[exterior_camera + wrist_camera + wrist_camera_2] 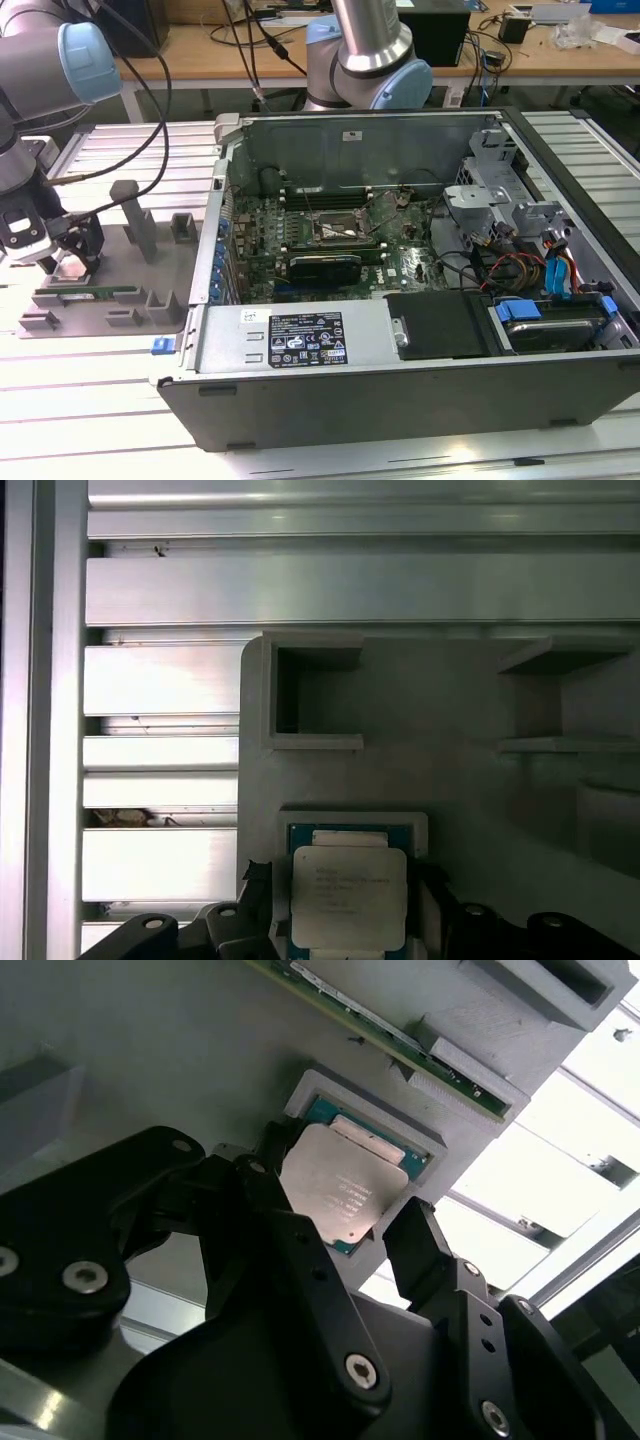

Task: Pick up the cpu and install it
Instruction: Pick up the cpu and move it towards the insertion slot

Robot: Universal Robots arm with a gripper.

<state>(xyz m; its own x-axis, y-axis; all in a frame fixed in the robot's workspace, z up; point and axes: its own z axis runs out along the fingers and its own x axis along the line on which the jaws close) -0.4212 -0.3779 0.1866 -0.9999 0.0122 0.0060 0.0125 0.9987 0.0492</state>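
Your gripper (340, 1200) is open, its jaws straddling the cpu (345, 1175). The cpu lies flat in its recess in the grey holder (450, 780), outside the case (340, 140). I'd centre both jaws squarely on opposite edges and close gently, so the chip lifts level rather than tilting.

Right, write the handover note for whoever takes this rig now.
End effector: open, lowered over the grey holder at the exterior view's left, with one finger on each side of the cpu.
Cpu: lies flat in its recess in the holder, metal top up, not lifted.
Done: the end effector is lined up around the cpu.
Left: the pick-up and the install. The cpu is not yet in the open computer case.
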